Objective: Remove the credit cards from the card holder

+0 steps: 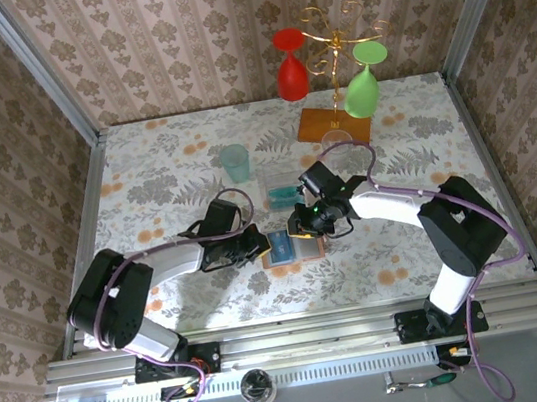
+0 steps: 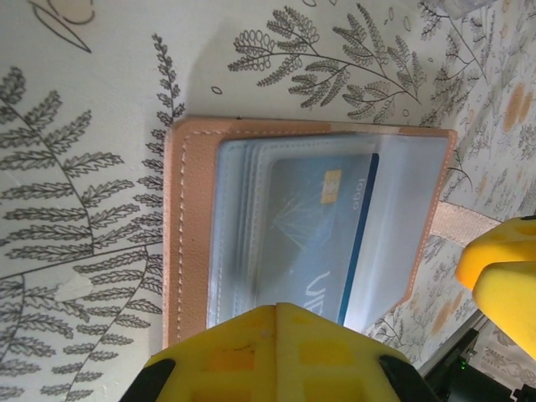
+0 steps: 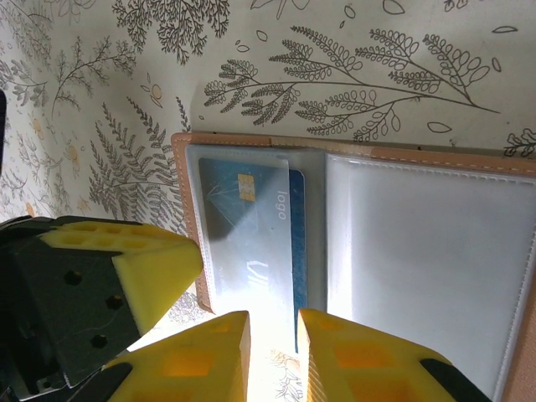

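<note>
The table [image 1: 144,179], under a cloth printed with leaves and flowers, fills the floor of a wallpapered booth. The left arm [image 1: 158,273] and the right arm [image 1: 400,203] reach in from the near edge and meet close to the middle. At the back stands a gold wire rack [image 1: 331,45] on an orange base, with a red glass [image 1: 292,74] and a green glass [image 1: 361,91] hung upside down on it. In front of the rack, to the left, is a teal tumbler [image 1: 235,164], and near it a clear tray [image 1: 281,181] with something teal inside. The card holder [image 1: 290,246] lies open and flat on the cloth between the two arms, nearer the front than the tray. Its tan border frames two clear pockets. The left gripper [image 2: 276,322] is closed, its yellow fingers pressed together at one edge of the holder; I cannot tell whether it pinches anything there. The right gripper [image 3: 275,322] hangs over the same half, its yellow fingers a narrow gap apart. One blue card [image 3: 247,226] sits in that pocket, and its darker edge runs down toward the gap. I cannot tell whether the fingers touch it.
</note>
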